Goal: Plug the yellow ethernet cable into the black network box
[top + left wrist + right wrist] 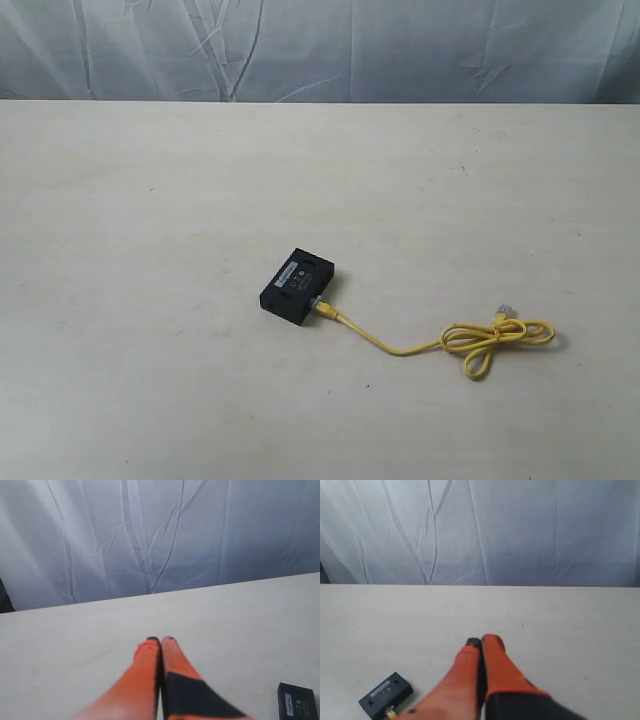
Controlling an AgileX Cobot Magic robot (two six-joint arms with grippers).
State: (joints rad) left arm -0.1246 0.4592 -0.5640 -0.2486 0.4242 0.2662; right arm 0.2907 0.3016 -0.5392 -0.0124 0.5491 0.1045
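The black network box (298, 285) lies flat near the middle of the table, white label strip up. One plug of the yellow ethernet cable (400, 350) sits at the box's right front side; the cord runs right into a loose loop (495, 338) with the free clear plug (503, 312) behind it. Neither gripper shows in the exterior view. My left gripper (160, 640) is shut and empty, with the box (297, 703) off to its side. My right gripper (482, 641) is shut and empty too, the box (385, 694) and a bit of yellow plug (391, 713) beside it.
The pale table (150, 200) ends at a far edge against a wrinkled grey-white cloth backdrop (320, 50). Nothing else stands on the table in view.
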